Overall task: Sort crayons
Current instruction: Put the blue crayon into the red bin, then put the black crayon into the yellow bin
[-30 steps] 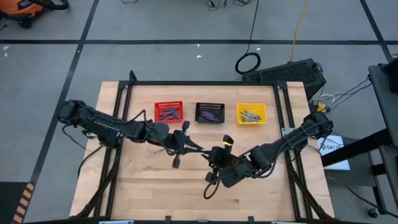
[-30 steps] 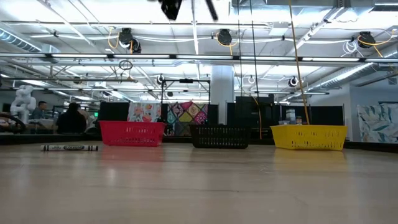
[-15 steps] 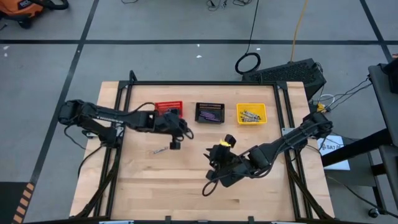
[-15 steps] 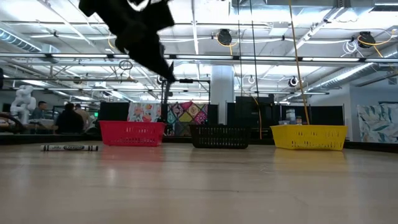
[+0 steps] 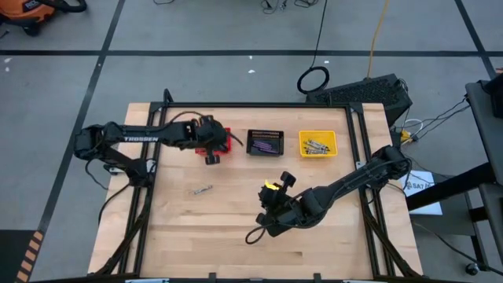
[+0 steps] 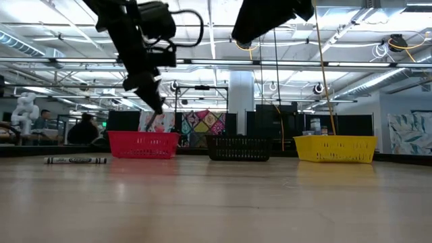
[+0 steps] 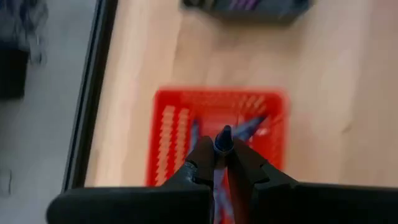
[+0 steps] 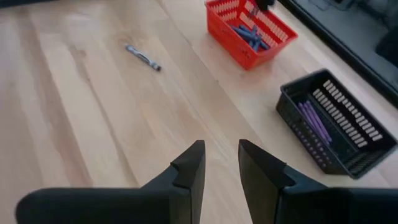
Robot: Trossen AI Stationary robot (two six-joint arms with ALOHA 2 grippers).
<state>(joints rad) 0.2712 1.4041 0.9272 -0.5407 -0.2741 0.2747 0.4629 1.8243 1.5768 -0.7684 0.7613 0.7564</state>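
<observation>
The left gripper (image 7: 221, 163) is positioned above the red basket (image 5: 222, 134) at the table's 11 o'clock, jaws pinched on a blue crayon (image 7: 223, 138). Blue crayons (image 8: 249, 34) are contained in that basket. A grey crayon (image 5: 203, 189) lies at its 6 o'clock. The right gripper (image 8: 221, 171) is held mid-table, jaws spread, empty.

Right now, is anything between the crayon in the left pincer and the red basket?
Nothing visible. The left pincer holds a blue crayon directly above the open red basket, with only air between.
</observation>
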